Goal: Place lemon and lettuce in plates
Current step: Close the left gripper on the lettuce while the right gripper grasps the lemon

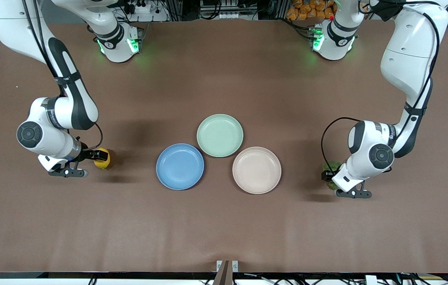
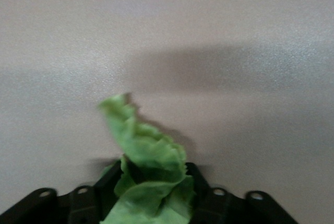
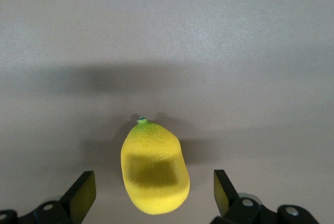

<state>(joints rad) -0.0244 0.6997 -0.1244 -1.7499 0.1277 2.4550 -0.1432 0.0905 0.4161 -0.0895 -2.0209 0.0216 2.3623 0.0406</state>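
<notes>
In the front view the left arm's wrist covered most of the lettuce (image 1: pixel 331 167), and the left end effector (image 1: pixel 327 176) was barely visible. In the left wrist view the picture's edge cut the lettuce (image 2: pixel 148 174) off. The right end effector's fingers (image 3: pixel 83 195) were also cropped.

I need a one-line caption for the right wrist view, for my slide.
Right pincer, fingers open, straddles the yellow lemon lying on the brown table, not yet gripped.
</notes>
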